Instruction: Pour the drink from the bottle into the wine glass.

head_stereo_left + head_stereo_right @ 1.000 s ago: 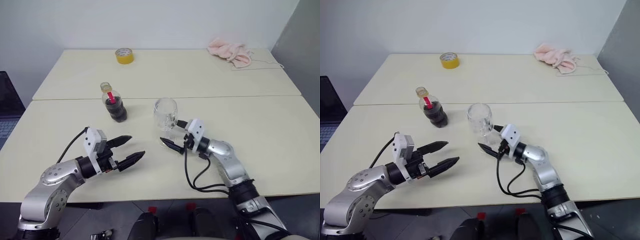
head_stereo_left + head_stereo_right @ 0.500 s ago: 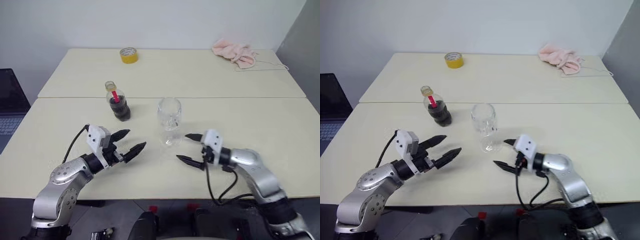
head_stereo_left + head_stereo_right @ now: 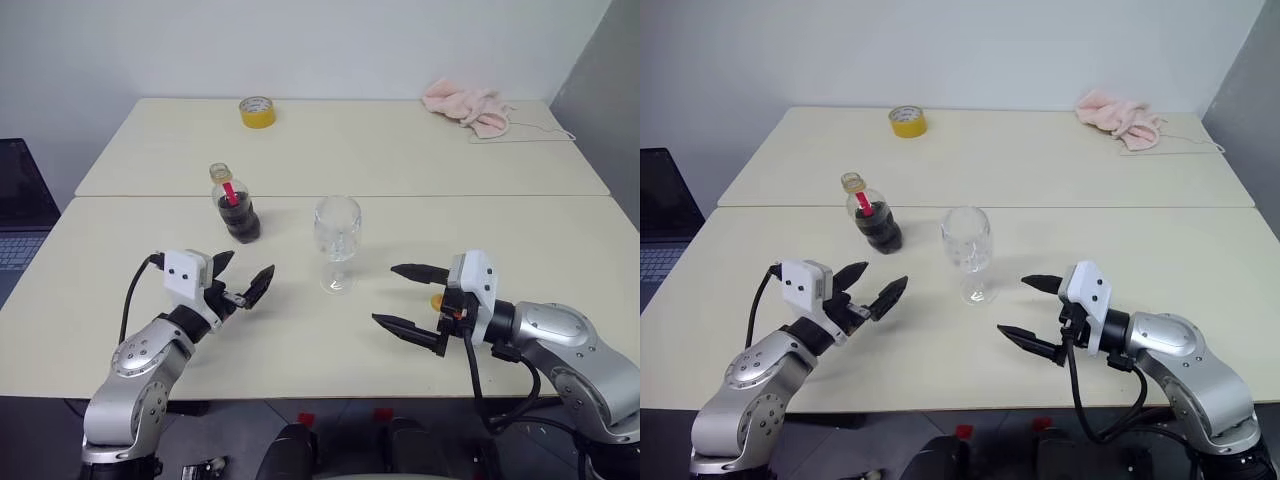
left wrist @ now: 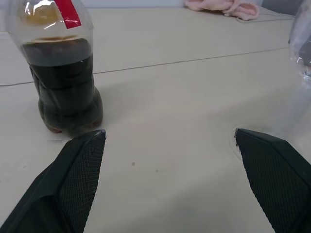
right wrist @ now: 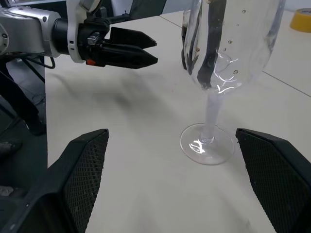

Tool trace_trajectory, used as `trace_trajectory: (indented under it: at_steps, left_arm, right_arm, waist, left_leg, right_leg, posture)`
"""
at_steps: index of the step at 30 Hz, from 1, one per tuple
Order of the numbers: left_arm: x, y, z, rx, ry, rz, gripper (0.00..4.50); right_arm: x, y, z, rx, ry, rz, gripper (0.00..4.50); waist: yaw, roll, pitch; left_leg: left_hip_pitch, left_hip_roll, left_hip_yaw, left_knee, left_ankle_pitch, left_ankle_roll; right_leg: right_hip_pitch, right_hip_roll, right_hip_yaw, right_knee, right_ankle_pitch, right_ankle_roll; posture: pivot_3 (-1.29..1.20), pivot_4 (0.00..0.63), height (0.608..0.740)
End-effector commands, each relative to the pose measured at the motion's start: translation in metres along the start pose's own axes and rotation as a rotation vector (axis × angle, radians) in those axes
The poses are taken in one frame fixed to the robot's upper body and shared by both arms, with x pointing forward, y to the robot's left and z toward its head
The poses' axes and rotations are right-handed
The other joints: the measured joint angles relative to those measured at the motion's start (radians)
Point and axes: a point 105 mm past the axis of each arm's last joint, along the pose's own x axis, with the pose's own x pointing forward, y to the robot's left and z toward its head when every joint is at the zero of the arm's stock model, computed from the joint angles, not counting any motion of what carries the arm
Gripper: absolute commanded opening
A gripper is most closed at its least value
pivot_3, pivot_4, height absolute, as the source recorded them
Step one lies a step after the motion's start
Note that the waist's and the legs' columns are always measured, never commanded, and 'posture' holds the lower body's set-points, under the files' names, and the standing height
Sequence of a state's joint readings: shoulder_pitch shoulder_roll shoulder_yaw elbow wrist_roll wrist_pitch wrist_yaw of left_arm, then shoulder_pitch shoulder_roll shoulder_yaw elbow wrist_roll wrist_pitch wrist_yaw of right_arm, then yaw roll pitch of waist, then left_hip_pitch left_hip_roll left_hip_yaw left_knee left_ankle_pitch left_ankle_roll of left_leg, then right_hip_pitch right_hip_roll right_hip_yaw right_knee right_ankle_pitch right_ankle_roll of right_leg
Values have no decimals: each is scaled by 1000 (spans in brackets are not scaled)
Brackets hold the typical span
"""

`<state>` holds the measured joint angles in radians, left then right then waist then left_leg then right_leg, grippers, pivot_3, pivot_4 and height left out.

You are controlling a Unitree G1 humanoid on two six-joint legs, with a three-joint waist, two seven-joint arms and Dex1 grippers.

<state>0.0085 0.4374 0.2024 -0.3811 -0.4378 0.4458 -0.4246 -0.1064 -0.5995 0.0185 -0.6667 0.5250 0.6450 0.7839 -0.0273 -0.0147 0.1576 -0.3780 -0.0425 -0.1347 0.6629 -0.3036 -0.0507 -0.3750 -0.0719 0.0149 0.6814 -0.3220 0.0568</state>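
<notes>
1. The bottle (image 3: 235, 208) stands upright on the table (image 3: 560, 240), cap off, at about nine o'clock of the glass (image 3: 336, 240) and near it.
2. Left gripper (image 3: 243, 284): fingers spread wide, holding nothing. The bottle lies at its twelve o'clock, close, its long axis vertical.
3. Right gripper (image 3: 412, 304): wide apart, empty, at four o'clock of the glass.
4. The left arm is nearer the bottle; likely it grasps first.

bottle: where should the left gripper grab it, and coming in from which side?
Probably the wide lower body of the bottle, where the drink sits, approached level from the robot's side. It stands upright and the neck is narrow with no cap on top. The left gripper is open, short of it, nothing between; the glass stands apart on the right.
</notes>
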Motion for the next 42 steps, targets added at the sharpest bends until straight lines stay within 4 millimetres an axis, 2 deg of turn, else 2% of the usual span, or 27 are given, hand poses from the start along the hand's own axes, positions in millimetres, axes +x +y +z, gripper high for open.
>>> trace_trajectory:
  at_steps: [1,6,13,21,42]
  left_arm:
    - [6,21,21,81,-77,105,4500]
    - [16,34,25,98,-92,184,4500]
    - [29,35,21,108,-82,186,4500]
    - [42,52,19,127,-77,265,4500]
    - [95,58,12,117,-69,255,4500]
  right_arm:
    - [-2,8,22,-50,-47,37,4477]
    - [-2,11,32,-51,-52,66,4477]
    - [-3,9,42,-66,-58,58,4477]
    - [-2,6,47,-75,-60,54,4477]
    - [3,2,53,-82,-76,57,4477]
  waist:
    - [0,0,0]
    - [0,0,0]
    - [0,0,0]
    - [0,-1,0]
    - [-1,-1,0]
  left_leg:
    - [0,0,0,0,0,0]
    - [0,0,0,0,0,0]
    - [0,0,-1,0,0,0]
    - [0,0,0,1,0,0]
    - [-1,-1,-1,2,0,0]
  right_leg:
    - [0,0,0,0,0,0]
    - [1,0,0,-1,0,0]
    - [1,0,-1,-1,0,0]
    - [1,0,-1,-1,0,0]
    - [1,-1,-2,0,0,0]
  posture:
    - [0,150,740]
    - [0,150,740]
    - [0,150,740]
    - [0,150,740]
    - [0,150,740]
